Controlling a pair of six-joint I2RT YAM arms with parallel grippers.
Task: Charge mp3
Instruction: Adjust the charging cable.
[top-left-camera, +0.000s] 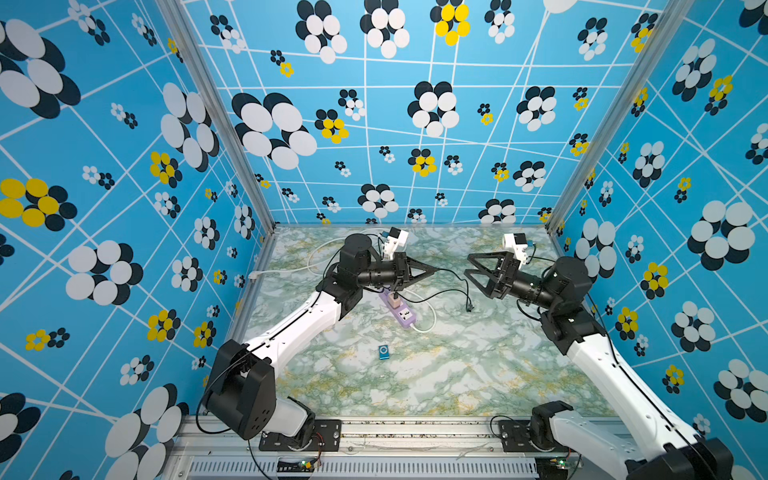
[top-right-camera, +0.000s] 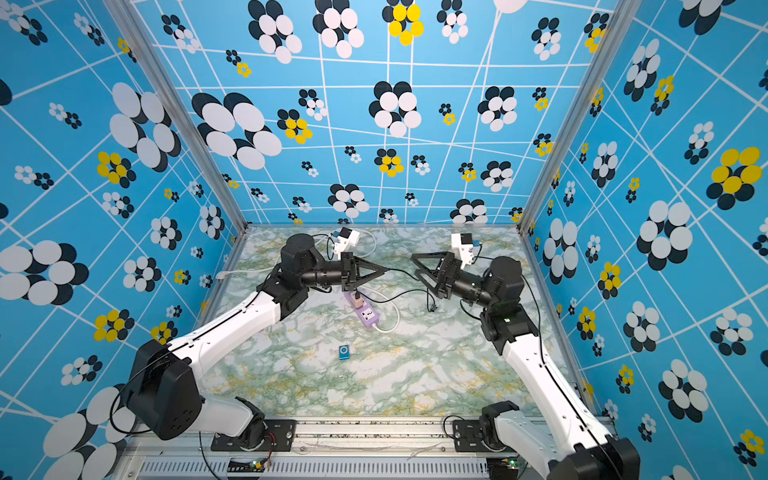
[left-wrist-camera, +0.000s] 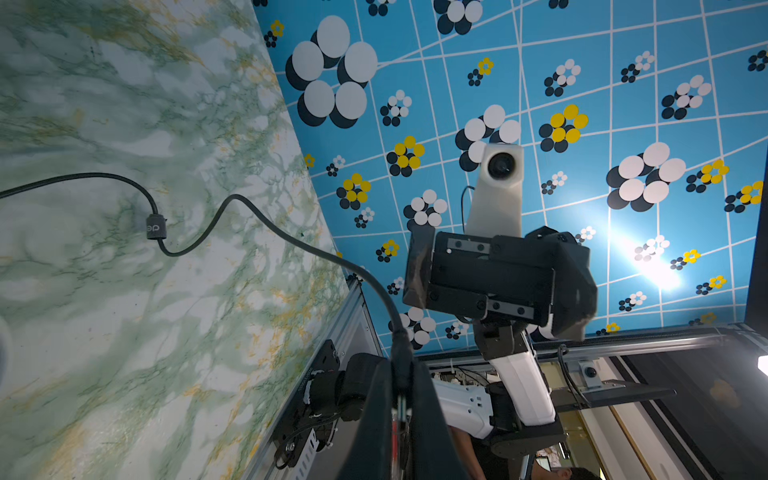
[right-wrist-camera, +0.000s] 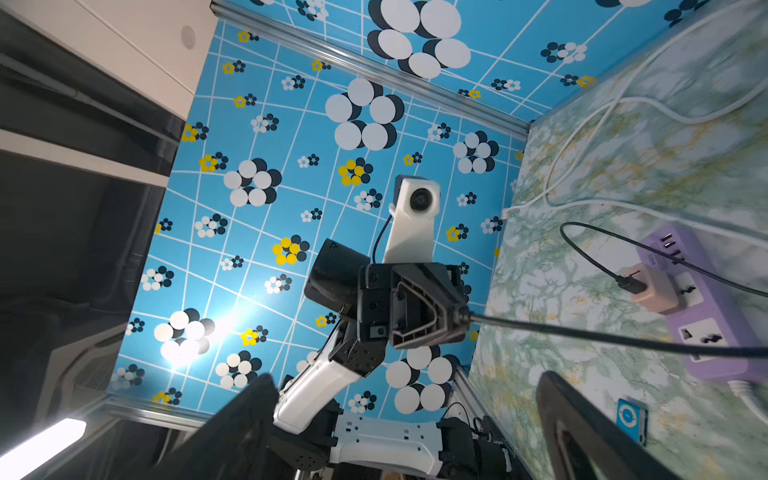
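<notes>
Left gripper (top-left-camera: 434, 271) is clenched on the black cable (top-left-camera: 451, 272), up above the charger (top-left-camera: 394, 297) end of the strip (top-left-camera: 404, 316). Right gripper (top-left-camera: 466, 263) faces it from the strip's right-arm side, jaws spread wide, nothing in them. The mp3 (top-left-camera: 383, 352) lies flat on the table (top-left-camera: 457, 374), on the robot's side of the strip and well apart from it, with nothing touching it.

Here's where it could go sour. The cable's plug (top-left-camera: 469, 308) is held in the left gripper's fingers, high above the table. It may swing or twist as the right jaws close and end up pinched askew, and then it won't line up with the port.

The cable's other end sits in the charger. A hard pull from the left arm could unseat the charger or drag the strip along.

Then the mp3 itself: tiny, thin, on slick marble. Fingers coming down on it may just skid it away, perhaps toward the strip's white cord (top-left-camera: 430, 322). Unheld, it would likely slide under any push from the plug.

And the two grippers sit nose to nose above the strip, so a careless reach could knock them together.
</notes>
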